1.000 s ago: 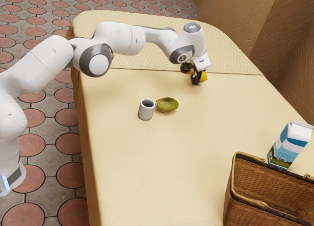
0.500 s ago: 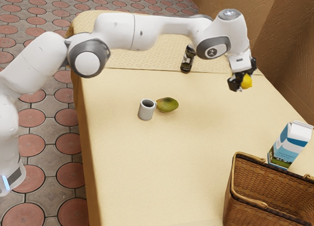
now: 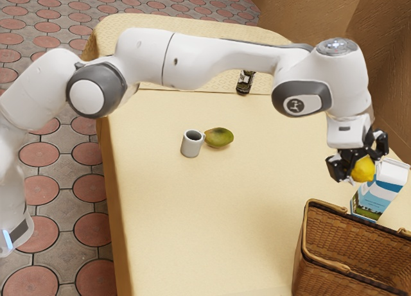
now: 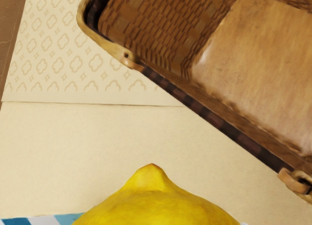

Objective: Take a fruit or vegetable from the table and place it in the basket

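Claw [image 3: 359, 165] has its fingers closed about the lemon [image 3: 364, 170], one on either side, up off the table [image 3: 192, 212]; the lemon is beside the basket [image 3: 306, 277] as seen from above, outside its rim and not in it. What could go wrong, from the exterior view's left to its right: the basket's handle [image 3: 307, 235] lies along the rim, and a low approach might catch it, dragging or tipping the basket. The lemon is smooth and tapers to a tip, so a quick swing or a knock could work it out of the grip; let go too soon, it would likely strike the rim and roll off over the table. The carton [image 3: 379, 193] stands upright just behind the basket, tall and near the claw, so sinking before moving across might topple it. Counted the same way: one mug [image 3: 191, 144], one mango [image 3: 219, 137] just beside it, one dark bottle [image 3: 244, 83] farther back, one basket, one lemon, one carton. Fruits make two, the mango on the table and the lemon held.
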Available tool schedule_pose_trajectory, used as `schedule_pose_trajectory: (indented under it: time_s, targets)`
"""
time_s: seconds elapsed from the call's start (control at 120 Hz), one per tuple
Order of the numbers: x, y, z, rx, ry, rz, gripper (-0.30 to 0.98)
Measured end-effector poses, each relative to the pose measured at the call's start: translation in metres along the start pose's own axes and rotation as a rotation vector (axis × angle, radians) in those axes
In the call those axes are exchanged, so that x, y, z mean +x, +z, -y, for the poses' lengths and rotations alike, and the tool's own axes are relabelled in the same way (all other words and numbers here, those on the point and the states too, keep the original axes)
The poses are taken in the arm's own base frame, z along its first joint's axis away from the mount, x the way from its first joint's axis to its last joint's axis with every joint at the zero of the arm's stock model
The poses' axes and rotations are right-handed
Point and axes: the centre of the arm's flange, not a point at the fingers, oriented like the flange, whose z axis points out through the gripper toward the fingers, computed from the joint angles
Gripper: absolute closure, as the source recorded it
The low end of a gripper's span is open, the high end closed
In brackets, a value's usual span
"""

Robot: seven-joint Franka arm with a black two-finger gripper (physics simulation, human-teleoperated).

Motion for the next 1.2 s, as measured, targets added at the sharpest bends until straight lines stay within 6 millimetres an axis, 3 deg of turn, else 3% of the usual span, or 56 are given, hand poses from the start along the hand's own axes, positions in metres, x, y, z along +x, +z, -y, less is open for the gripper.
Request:
schedule_pose_trajectory:
  time_s: [0.125,0.275,0.408,0.558,0.775,0.942,1.2]
  targets:
    - [0.040,0.000,-0.023,-0.023,0.047,-0.026,0.35]
    - [0.063,0.003,-0.038,-0.041,0.071,-0.040,0.35]
    - [0.068,0.008,-0.043,-0.047,0.073,-0.042,0.35]
    - [0.061,0.033,-0.044,-0.052,0.063,-0.033,0.35]
    - [0.082,0.034,-0.056,-0.050,0.082,-0.064,0.35]
    - [0.086,0.034,-0.057,-0.042,0.091,-0.068,0.11]
    - [0.078,0.036,-0.054,-0.033,0.100,-0.046,0.02]
